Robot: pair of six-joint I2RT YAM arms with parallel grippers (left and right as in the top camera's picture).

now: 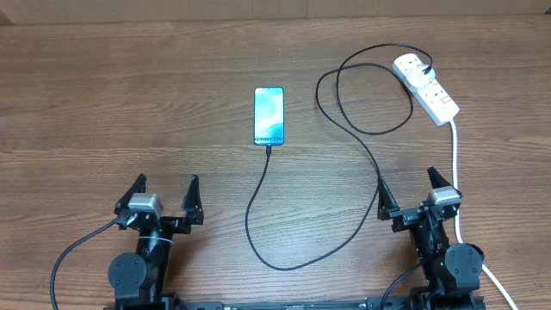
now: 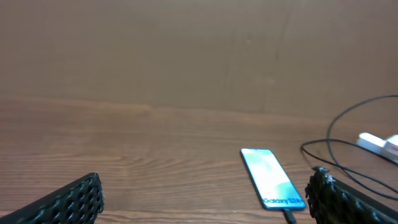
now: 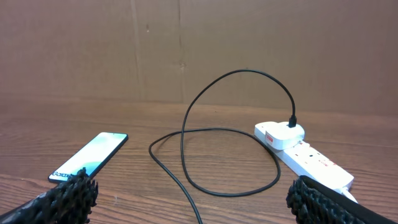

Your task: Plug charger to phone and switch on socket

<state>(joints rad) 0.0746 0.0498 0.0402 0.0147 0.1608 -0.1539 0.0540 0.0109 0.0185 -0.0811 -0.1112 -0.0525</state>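
The phone [image 1: 269,116] lies flat at mid-table with its screen lit, also seen in the left wrist view [image 2: 272,177] and the right wrist view [image 3: 90,155]. The charger's black cable [image 1: 258,215] runs from the phone's bottom edge, loops across the wood and ends at a white plug [image 1: 411,67] seated in the socket [image 1: 435,96], a white power strip at the far right. My left gripper [image 1: 165,191] stands open near the front edge, below and left of the phone. My right gripper [image 1: 406,185] is open too, in front of the strip, with nothing between its fingers.
The strip's thick white cord [image 1: 456,172] trails toward the front edge past my right arm. A brown cardboard wall [image 3: 186,50] closes off the back of the wooden table [image 1: 103,103].
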